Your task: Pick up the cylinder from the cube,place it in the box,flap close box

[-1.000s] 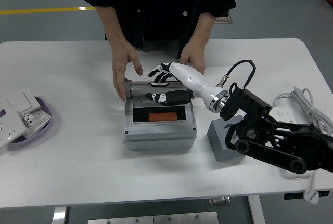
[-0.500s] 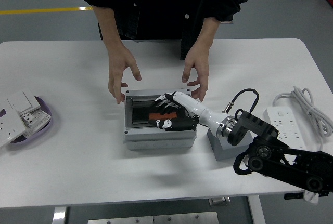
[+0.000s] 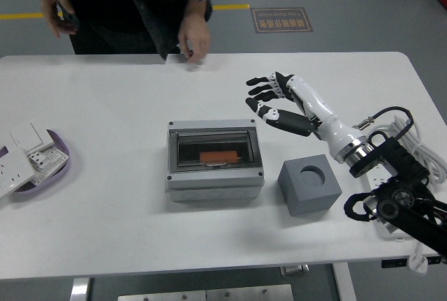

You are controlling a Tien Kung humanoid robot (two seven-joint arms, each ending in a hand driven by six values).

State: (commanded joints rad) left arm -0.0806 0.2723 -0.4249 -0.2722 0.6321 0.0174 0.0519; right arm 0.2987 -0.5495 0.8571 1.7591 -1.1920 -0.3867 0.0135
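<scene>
The grey box (image 3: 214,160) stands mid-table with its clear flap lid down. An orange cylinder (image 3: 217,156) lies inside and shows through the lid. The grey cube (image 3: 310,184) with a round empty hole on top sits right of the box. My right hand (image 3: 271,98) hovers above the table, up and right of the box, fingers spread and empty. My left arm is out of view.
A person stands at the far side; one hand (image 3: 195,38) rests near the table's far edge, the other (image 3: 56,1) is off the table at top left. A purple dish (image 3: 61,153) with white switch plates is at left. A white power strip and cable (image 3: 408,140) lie at right.
My right hand has lifted off the box and moved up and right, and the lid is now down. The person's hands have pulled back from the box to the far edge.
</scene>
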